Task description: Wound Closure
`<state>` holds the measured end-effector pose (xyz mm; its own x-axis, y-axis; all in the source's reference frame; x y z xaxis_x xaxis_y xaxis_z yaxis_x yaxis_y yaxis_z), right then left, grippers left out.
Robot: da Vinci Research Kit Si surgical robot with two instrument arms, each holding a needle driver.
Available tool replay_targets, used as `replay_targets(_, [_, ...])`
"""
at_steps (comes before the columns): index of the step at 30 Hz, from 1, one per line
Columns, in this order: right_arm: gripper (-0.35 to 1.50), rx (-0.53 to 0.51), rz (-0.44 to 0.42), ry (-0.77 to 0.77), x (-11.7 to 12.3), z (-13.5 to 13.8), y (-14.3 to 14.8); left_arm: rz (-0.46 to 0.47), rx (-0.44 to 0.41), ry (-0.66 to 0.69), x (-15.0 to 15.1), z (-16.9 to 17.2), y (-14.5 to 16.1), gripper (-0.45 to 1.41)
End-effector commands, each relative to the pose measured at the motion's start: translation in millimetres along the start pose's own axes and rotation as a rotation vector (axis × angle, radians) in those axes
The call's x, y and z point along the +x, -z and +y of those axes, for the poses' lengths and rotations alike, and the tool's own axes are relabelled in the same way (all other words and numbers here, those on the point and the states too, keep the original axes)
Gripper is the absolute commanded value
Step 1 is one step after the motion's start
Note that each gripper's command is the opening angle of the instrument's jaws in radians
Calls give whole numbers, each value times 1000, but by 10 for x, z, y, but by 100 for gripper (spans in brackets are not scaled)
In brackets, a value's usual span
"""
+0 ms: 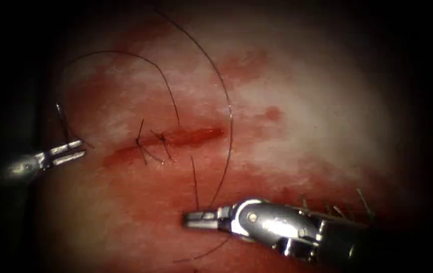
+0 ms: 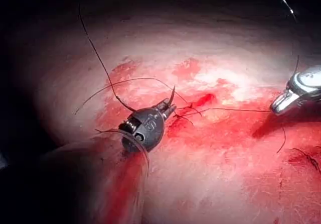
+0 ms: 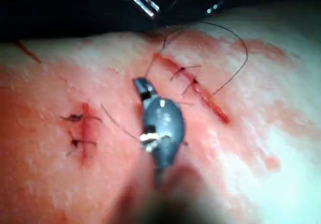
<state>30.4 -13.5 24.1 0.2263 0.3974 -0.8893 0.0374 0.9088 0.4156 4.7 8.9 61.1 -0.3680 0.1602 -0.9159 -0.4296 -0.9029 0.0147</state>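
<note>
Red fluid point(image 1: 196, 135) marks the cut point(image 1: 168, 141) in the tissue point(image 1: 317, 116), two knotted stitches point(image 1: 150, 141) crossing it. The right tool point(image 1: 196, 219), below the cut, has its jaws closed on the thread point(image 1: 230, 126). The left tool point(image 1: 69, 151), left of the cut, has narrow jaws holding what looks like the needle point(image 1: 61, 119) near one end, clear of the tissue. Keep both grips firm and the thread free of the knots.

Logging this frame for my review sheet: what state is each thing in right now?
Left pincer: shut on the needle, left of the cut.
Needle: held near one end, out of the tissue.
Right pincer: shut on the thread, below the cut.
Thread: slack, looping over the tissue.
Cut: two stitches across its left part, right part open.
Tissue: stained with red fluid.
</note>
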Motion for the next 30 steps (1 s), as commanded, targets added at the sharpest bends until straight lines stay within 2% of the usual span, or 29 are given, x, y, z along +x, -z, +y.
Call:
replay_targets(1, [-35, 19, 3, 4, 6, -14, -9, 1, 0, -2, -3, -1, -7, -45])
replay_targets(7, [-35, 70, -8, 17, 26, -46, -9, 1, 0, -2, -3, -1, -7, -45])
replay_targets(15, [-35, 117, -18, 29, 36, -69, -10, 1, -1, -2, -3, -1, -6, -45])
replay_targets(23, [-35, 186, -37, 54, 51, -106, -11, 1, -1, -2, -3, -2, -5, -45])
replay_targets(30, [-35, 241, -20, 55, 67, -120, -12, 1, -1, 4, -4, -3, -5, -45])
